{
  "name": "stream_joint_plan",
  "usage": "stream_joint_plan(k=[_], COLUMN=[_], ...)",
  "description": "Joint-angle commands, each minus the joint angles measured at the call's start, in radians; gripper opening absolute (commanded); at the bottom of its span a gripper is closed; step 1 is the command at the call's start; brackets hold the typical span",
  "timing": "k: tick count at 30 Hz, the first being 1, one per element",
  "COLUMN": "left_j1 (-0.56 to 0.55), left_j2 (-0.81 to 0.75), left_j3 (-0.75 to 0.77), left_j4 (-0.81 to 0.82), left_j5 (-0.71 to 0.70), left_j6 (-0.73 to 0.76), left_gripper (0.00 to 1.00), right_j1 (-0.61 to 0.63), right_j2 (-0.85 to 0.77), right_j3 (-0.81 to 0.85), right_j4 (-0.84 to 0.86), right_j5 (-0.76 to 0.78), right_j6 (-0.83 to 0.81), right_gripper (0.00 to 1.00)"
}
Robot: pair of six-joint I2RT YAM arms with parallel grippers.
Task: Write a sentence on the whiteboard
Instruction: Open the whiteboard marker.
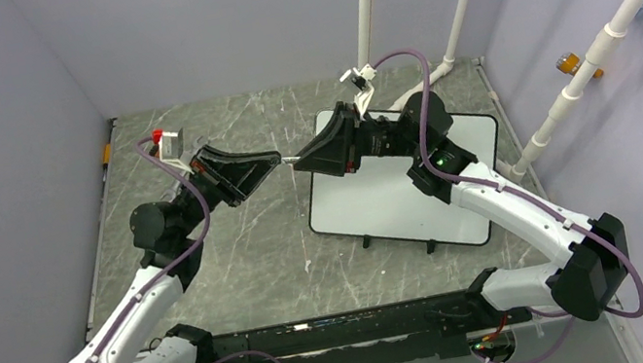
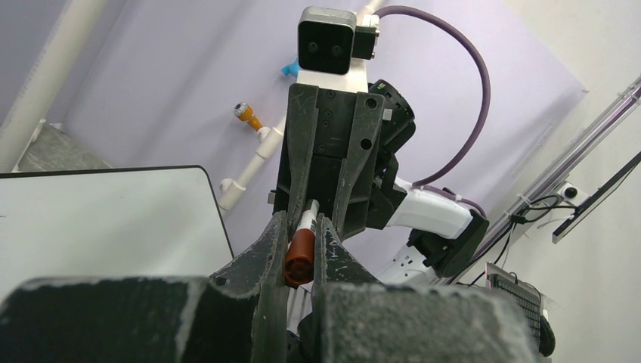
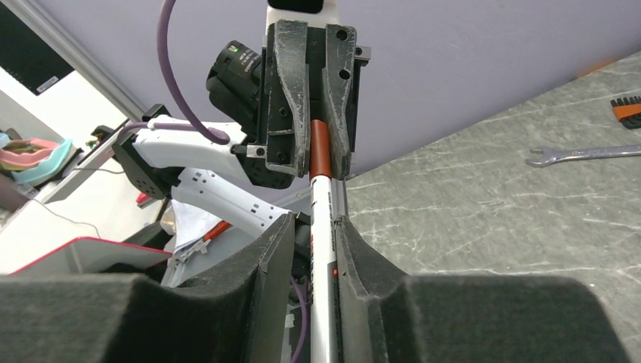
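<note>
The whiteboard (image 1: 399, 198) lies flat on the grey table at centre right; its surface shows no sentence, and it looks blank in the left wrist view (image 2: 98, 219) too. Both grippers meet tip to tip above the board's left edge, with a marker (image 1: 287, 160) stretched between them. My left gripper (image 2: 302, 227) is shut on the marker's reddish-brown cap (image 2: 300, 257). My right gripper (image 3: 314, 227) is slightly open around the white barrel (image 3: 321, 249). In the right wrist view the cap (image 3: 320, 147) sits between the left gripper's fingers (image 3: 298, 113), meeting the barrel's end.
White pipes (image 1: 465, 0) rise at the back and right of the enclosure. A wrench (image 3: 574, 153) and an orange and black item (image 3: 627, 111) lie on the table. Lilac walls close in three sides.
</note>
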Motion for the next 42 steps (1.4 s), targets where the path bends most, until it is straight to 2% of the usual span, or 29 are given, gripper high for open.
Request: stream_joint_plan(k=[1,6,15,24,30,42], left_j1=[-0.015,-0.015,-0.015,-0.015,-0.018,-0.020], left_j2=[-0.017,-0.042,-0.032,-0.008,0.002,0.017], left_j3=[0.039,0.032,0.015,0.007,0.005,-0.003], left_j4=[-0.004,-0.037,0.010,0.027,0.024,0.033], left_j5=[-0.014,-0.040,-0.041,-0.032,-0.026,-0.026], left_j6=[0.035,0.058,0.040,0.030,0.034,0.030], left_gripper=[0.00,0.00,0.00,0.00,0.00,0.00], right_j1=[0.005,0.006,0.005,0.005,0.006,0.006], right_j2=[0.003,-0.002,0.010,0.024,0.036,0.047], right_j3=[0.054,0.052,0.056,0.065,0.065,0.057], right_j4=[0.030,0.032,0.077,0.102,0.116,0.172], right_j5=[-0.028,-0.026,-0.022,-0.026,-0.031,-0.035], right_j6=[-0.013,-0.013,0.015,0.032,0.042,0.081], right_gripper=[0.29,0.30,0.29,0.26,0.18,0.18])
